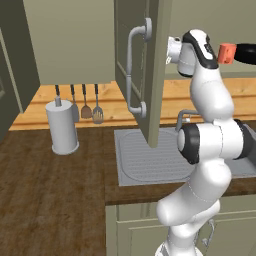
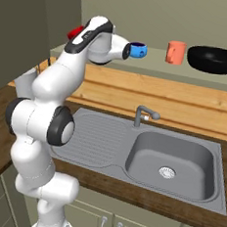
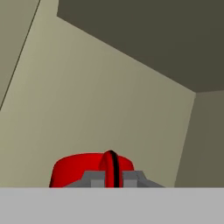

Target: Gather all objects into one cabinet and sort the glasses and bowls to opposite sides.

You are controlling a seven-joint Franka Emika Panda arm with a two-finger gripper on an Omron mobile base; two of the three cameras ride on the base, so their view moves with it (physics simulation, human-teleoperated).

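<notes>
The glossy red cup [image 3: 78, 173] sits low in the hand view, and my gripper [image 3: 111, 179] is around its handle inside the olive-beige cabinet. The right base view shows a sliver of the red cup [image 2: 74, 32] behind my hand, at the left end of the cabinet shelf [image 2: 154, 66]. To its right on that shelf stand the small blue bowl [image 2: 138, 50], the orange-red cup [image 2: 176, 52] and the wide black bowl [image 2: 214, 60]. The cabinet door [image 1: 156, 75] with its grey handle [image 1: 131, 70] hangs open and hides my hand in the left base view, where the orange-red cup [image 1: 227, 52] shows.
Below the cabinet lie a steel sink [image 2: 173, 155] with a faucet [image 2: 144, 113] and a draining board [image 1: 145, 160]. A paper towel roll [image 1: 62, 127] and hanging utensils [image 1: 86, 107] stand at the left on the wooden counter.
</notes>
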